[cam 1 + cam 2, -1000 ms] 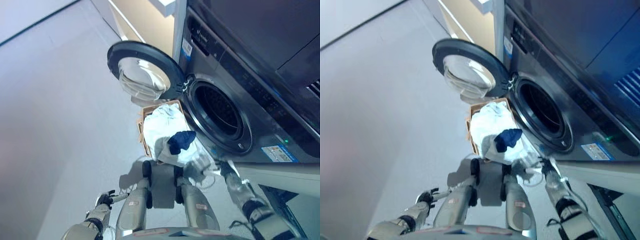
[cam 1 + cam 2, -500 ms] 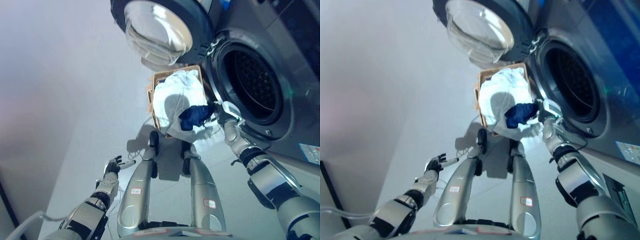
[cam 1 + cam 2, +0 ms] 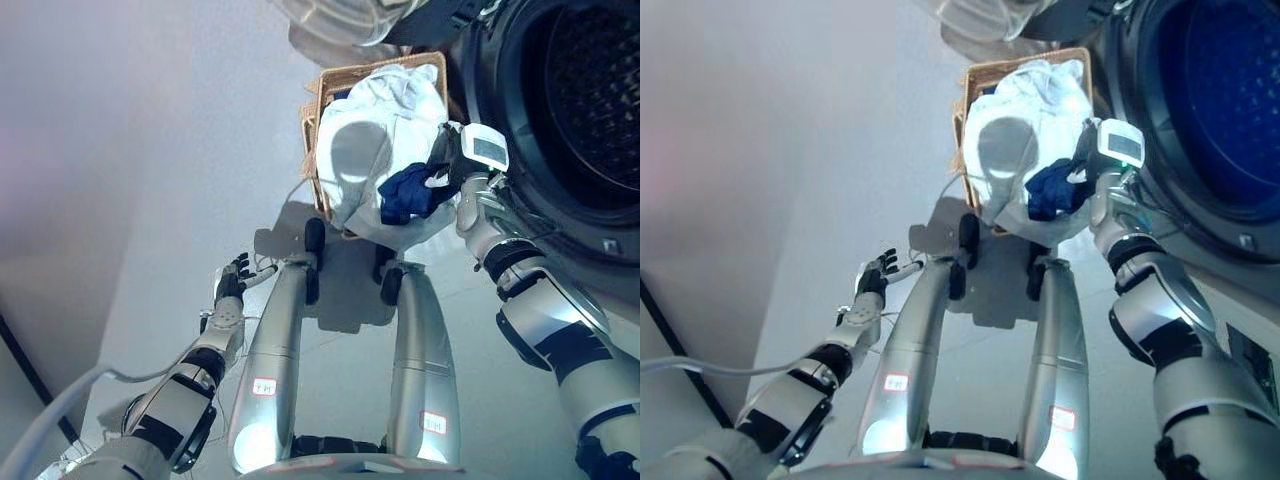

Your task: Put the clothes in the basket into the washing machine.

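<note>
Right hand (image 3: 447, 165) was down at the basket (image 3: 318, 110), against the navy cloth (image 3: 410, 192) on the white pile (image 3: 385, 130); couldn't tell whether it had grabbed. Left hand (image 3: 231, 289) hung loose, fingers apart. My worry: a shallow pinch, and the cloth drops before reaching the drum (image 3: 590, 95) beside the basket.

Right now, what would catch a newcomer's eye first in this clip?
The wicker basket heaped with white laundry stands on the floor just left of the washing machine's open drum. The right hand reaches into the pile at a dark blue garment; whether its fingers have closed on it is hidden. The left hand hangs idle, open, at lower left.
</note>
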{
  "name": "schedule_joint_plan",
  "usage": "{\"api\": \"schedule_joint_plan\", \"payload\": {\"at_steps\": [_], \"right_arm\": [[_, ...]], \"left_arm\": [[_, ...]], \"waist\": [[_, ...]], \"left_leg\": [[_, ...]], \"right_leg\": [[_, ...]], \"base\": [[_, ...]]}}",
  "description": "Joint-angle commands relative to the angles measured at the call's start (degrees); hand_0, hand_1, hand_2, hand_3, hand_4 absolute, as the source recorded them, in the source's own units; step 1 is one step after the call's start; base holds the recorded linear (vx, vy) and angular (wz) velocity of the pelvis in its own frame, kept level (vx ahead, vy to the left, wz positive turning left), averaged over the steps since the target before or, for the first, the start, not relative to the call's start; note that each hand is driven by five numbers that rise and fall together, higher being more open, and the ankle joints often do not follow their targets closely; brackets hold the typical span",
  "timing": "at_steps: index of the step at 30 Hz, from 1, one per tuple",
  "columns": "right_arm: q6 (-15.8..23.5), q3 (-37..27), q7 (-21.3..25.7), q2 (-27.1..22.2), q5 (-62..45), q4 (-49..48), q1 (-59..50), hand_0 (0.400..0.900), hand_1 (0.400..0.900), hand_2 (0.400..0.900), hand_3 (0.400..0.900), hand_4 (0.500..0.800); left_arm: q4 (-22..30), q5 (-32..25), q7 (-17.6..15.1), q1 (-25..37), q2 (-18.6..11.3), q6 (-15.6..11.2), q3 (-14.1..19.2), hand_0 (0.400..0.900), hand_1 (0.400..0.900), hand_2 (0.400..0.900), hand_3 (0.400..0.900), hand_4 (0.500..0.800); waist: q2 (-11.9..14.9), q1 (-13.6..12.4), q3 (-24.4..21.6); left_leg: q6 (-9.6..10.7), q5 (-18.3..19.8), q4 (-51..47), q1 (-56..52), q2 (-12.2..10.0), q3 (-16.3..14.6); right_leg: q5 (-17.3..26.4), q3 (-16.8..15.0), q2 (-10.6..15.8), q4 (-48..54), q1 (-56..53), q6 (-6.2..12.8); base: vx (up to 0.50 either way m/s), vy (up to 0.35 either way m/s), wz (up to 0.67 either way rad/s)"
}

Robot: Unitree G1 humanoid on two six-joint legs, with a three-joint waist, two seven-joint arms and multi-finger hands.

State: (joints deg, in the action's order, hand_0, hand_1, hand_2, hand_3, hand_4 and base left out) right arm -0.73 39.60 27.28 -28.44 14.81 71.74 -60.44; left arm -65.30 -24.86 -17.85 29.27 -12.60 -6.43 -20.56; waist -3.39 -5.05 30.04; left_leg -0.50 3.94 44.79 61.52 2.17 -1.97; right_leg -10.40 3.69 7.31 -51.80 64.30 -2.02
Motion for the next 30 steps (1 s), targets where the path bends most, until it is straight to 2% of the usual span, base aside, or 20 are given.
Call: {"api": "schedule_joint_plan", "payload": {"at_steps": [1,7,9,10,21,26,27,28,30], "right_arm": [[0.4,2.3,1.2,0.0,1.6,-3.5,5.5,0.9,0.9,0.9,0.9,0.8],[-1.6,3.5,-1.3,3.4,4.4,1.5,7.3,0.9,0.9,0.9,0.9,0.8],[-2.0,3.7,-2.0,3.7,5.2,2.2,7.4,0.706,0.706,0.706,0.706,0.684],[-2.1,3.8,-2.2,3.7,5.5,2.3,7.2,0.4,0.4,0.4,0.4,0.5],[-1.7,0.8,-0.1,1.8,2.5,0.0,7.1,0.4,0.4,0.4,0.4,0.5],[1.6,-6.8,0.7,-2.6,-10.5,-11.9,9.1,0.4,0.4,0.4,0.4,0.5],[3.9,-11.7,0.7,-4.3,-17.7,-19.1,11.1,0.4,0.4,0.4,0.4,0.5],[3.8,-11.7,0.7,-4.4,-17.7,-19.2,11.2,0.4,0.4,0.4,0.4,0.5],[6.4,-16.9,1.2,-5.2,-23.9,-24.2,14.1,0.4,0.4,0.4,0.4,0.5]], "left_arm": [[-0.6,-1.6,-1.1,-7.2,0.0,0.9,0.6,0.9,0.9,0.9,0.9,0.8],[-1.9,-2.0,-1.1,-6.4,0.2,0.9,0.8,0.9,0.9,0.9,0.9,0.8],[-2.0,-1.9,-1.1,-6.1,0.3,0.8,0.8,0.9,0.9,0.9,0.9,0.8],[-2.0,-1.9,-1.1,-6.1,0.2,0.7,0.8,0.9,0.9,0.9,0.9,0.8],[-3.8,-1.8,-1.7,-6.8,-0.5,1.0,2.7,0.9,0.9,0.9,0.9,0.8],[-4.9,-2.9,-1.8,-8.3,-1.1,1.9,5.0,0.9,0.9,0.9,0.9,0.8],[-5.2,-3.4,-1.7,-9.3,-1.4,2.3,6.4,0.9,0.9,0.9,0.9,0.8],[-5.2,-3.4,-1.7,-9.3,-1.4,2.3,6.3,0.9,0.9,0.9,0.9,0.8],[-5.5,-4.0,-1.5,-10.0,-1.4,2.5,7.5,0.9,0.9,0.9,0.9,0.8]], "waist": [[-1.5,-0.1,-3.7],[-1.7,-0.4,-4.1],[-1.7,-0.6,-4.1],[-1.6,-0.6,-4.2],[-0.1,-0.3,-5.7],[1.5,1.5,-6.6],[2.2,2.3,-6.5],[2.2,2.3,-6.9],[2.6,3.0,-7.1]], "left_leg": [[-0.7,2.9,-1.0,2.8,2.0,-2.5],[-0.2,2.6,0.8,5.9,2.6,-2.3],[0.0,2.3,0.8,6.3,2.6,-2.3],[0.0,2.2,1.0,6.6,2.5,-2.3],[0.9,0.9,0.1,6.1,2.2,-2.0],[1.2,0.5,-2.1,3.7,1.7,-2.1],[1.3,0.6,-3.6,1.8,1.3,-2.3],[1.2,0.5,-3.5,2.3,1.3,-2.3],[1.3,0.6,-4.7,0.8,0.9,-2.5]], "right_leg": [[0.2,-3.0,-1.9,1.1,2.8,3.07],[0.5,-2.9,-1.9,-0.7,5.9,3.02],[0.8,-2.8,-1.9,-0.7,6.3,2.99],[0.9,-2.6,-1.9,-1.0,6.7,2.97],[2.0,-2.3,-1.8,-0.6,6.6,3.18],[2.3,-2.6,-2.4,1.5,4.4,3.22],[2.5,-2.7,-2.7,3.2,2.4,3.26],[2.5,-2.7,-2.6,3.1,2.9,3.27],[2.8,-2.9,-2.9,4.6,1.6,3.38]], "base": [[0.0,0.0,0.0],[-0.03,0.004,0.05],[-0.05,0.0,0.04],[-0.05,-0.007,0.04],[-0.04,-0.004,-0.02],[0.0,0.007,-0.15],[0.02,-0.01,-0.15],[0.03,-0.011,-0.18],[0.03,0.001,-0.16]]}}
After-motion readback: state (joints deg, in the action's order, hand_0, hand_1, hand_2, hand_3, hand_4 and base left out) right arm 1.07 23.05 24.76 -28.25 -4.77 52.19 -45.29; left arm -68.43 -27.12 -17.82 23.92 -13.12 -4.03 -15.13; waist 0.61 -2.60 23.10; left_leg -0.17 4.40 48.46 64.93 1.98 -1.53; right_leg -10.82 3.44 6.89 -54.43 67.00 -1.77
